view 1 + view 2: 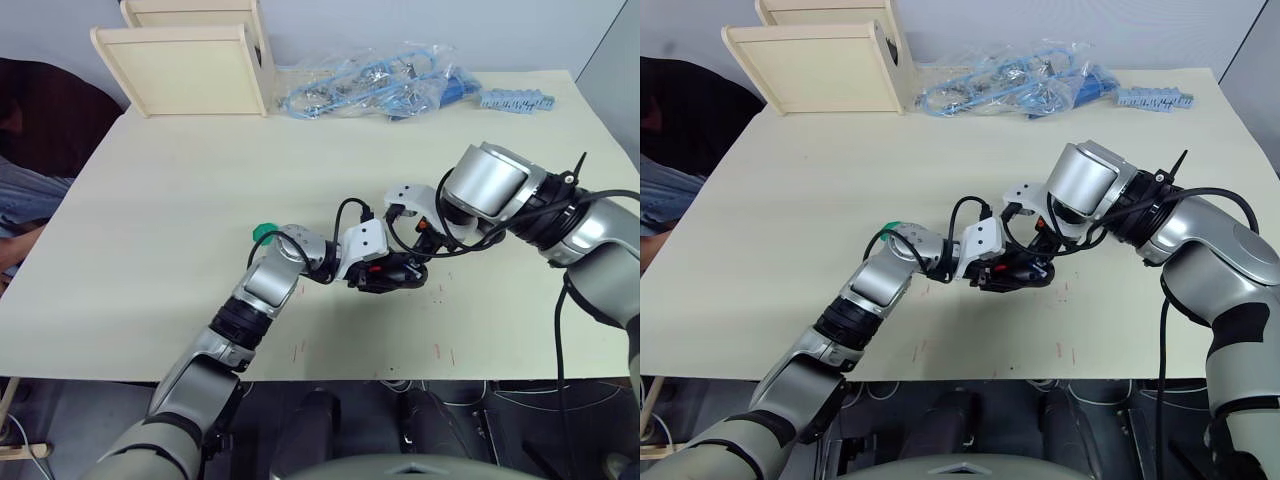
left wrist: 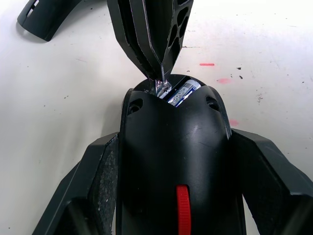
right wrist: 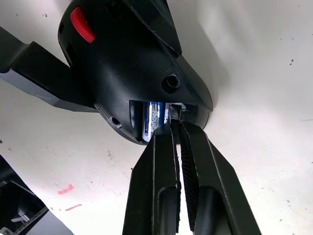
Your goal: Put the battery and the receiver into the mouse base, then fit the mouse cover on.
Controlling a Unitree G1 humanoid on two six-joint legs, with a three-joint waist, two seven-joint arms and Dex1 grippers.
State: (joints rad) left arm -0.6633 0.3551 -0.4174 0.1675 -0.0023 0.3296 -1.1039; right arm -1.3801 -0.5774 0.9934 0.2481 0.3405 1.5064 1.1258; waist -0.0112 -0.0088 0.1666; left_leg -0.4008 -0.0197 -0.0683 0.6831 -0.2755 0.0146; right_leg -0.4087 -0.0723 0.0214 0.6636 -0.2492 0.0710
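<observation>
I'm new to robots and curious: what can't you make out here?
Receiver: pinched in the right gripper, only a silvery sliver shows, left wrist view.
Battery: mostly sunk in the base.
Cover: cut off by the picture's edge, left wrist view.

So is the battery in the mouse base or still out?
In. The battery lies inside the mouse base compartment, its blue side showing through the opening by the right gripper tips.

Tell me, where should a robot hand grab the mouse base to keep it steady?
By its two long sides, coming from the red-wheel end. The mouse base is narrow there, so the left gripper fits one finger on each flank. That leaves the open bay at the far end, holding the battery, free for the right gripper pinching the receiver.
</observation>
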